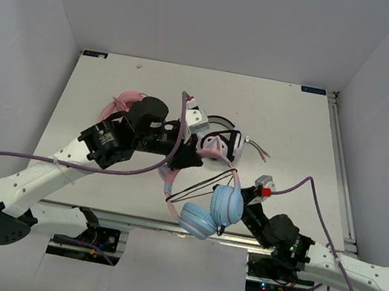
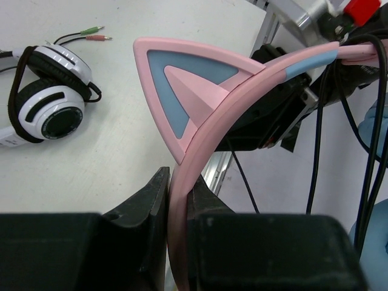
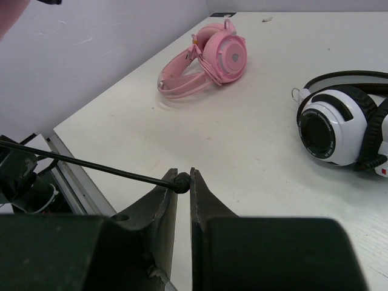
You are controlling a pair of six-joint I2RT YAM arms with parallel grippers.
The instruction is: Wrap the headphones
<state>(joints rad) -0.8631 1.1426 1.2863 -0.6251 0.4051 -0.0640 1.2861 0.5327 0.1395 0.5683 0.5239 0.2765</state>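
Observation:
The headphones have light blue ear cups (image 1: 226, 205) and a pink headband with cat ears (image 2: 188, 85). They hang in the air above the table. My left gripper (image 1: 194, 154) is shut on the pink headband (image 2: 182, 200) just below a cat ear and holds it up. The thin dark cable (image 1: 199, 184) loops below the band and also shows in the left wrist view (image 2: 315, 151). My right gripper (image 1: 248, 193) is shut on the cable's dark plug end (image 3: 182, 181). The cable (image 3: 91, 165) runs off to the left from that gripper's tips (image 3: 183, 176).
All-pink headphones (image 1: 123, 103) lie at the table's left, also in the right wrist view (image 3: 209, 60). White-and-black headphones (image 1: 225, 142) lie mid-table, with their plugs (image 1: 261, 151) to the right, and show in both wrist views (image 2: 48, 103) (image 3: 339, 124). A metal rail (image 1: 165, 227) runs along the table's near edge.

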